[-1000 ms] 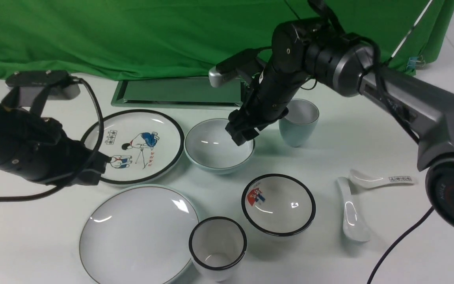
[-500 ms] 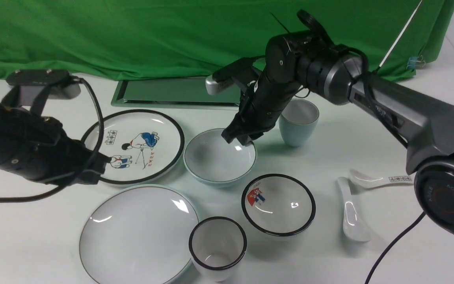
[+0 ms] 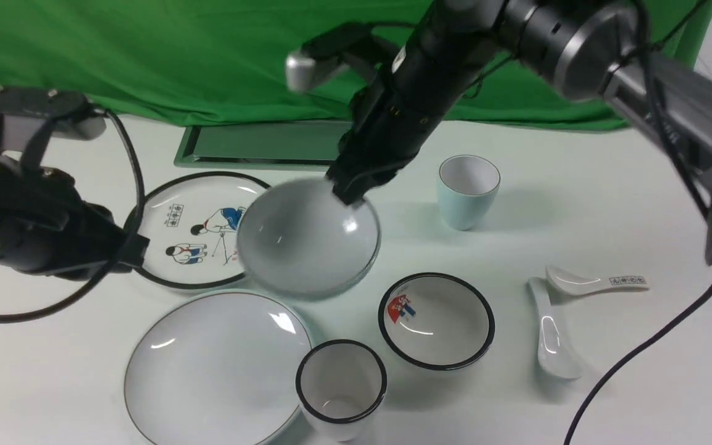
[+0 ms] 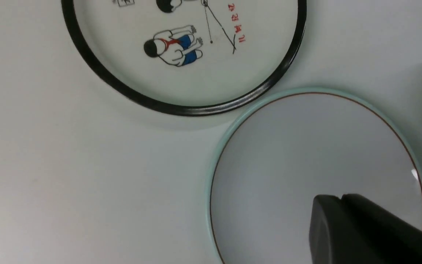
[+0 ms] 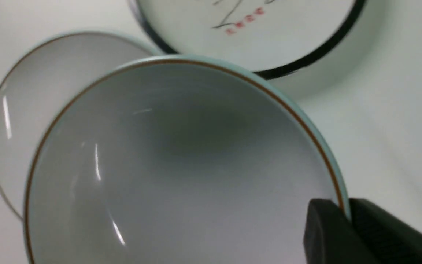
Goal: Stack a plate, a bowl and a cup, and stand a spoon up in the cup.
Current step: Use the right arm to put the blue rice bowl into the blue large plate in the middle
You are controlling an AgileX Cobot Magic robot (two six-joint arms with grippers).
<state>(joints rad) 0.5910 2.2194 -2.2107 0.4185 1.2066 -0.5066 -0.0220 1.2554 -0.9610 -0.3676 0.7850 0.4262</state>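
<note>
The right tool is clamped on the far rim of the bowl, one jaw inside and one outside. The bowl hangs clear of the counter, tipped with its mouth toward the robot. It sits above the gap between the cartoon plate and the plate, which lies nearer the robot with nothing on it. The left tool hovers by the cartoon plate; it is together. My recommendation is to bring the bowl over the plate's middle, level it before lowering, and let go only once its foot sits flat. A single pinch on a glazed rim looks liable to slip or swing. The black-rimmed cup stands just at the plate's near right edge, so the descent should stay clear of it. The cup stands upright at the back right, and the spoon lies on the right. The counter is white, smooth and crowded, with cables trailing across it. A green cloth closes off the back.
</note>
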